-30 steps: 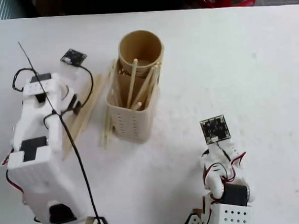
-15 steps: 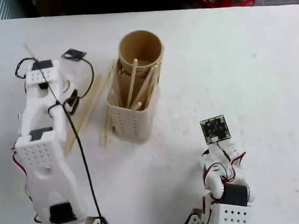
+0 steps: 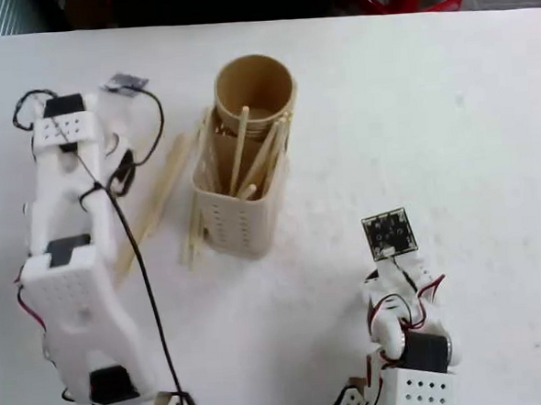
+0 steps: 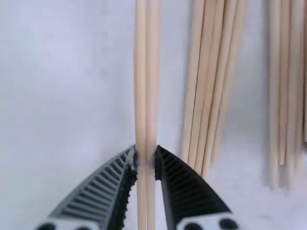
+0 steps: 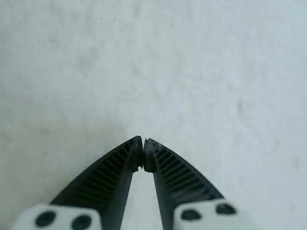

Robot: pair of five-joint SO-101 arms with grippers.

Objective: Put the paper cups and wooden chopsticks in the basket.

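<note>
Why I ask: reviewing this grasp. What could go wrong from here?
The left gripper pinches a pair of chopsticks side by side; one may slip out when lifted. The neighbouring chopsticks lie close and could get dragged. The basket already holds a paper cup and leaning sticks, so insertion might snag.

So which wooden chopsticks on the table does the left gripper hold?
The lone pair of pale wooden chopsticks, pinched by the left gripper; the other chopstick bundles lie apart beside it, untouched.
</note>
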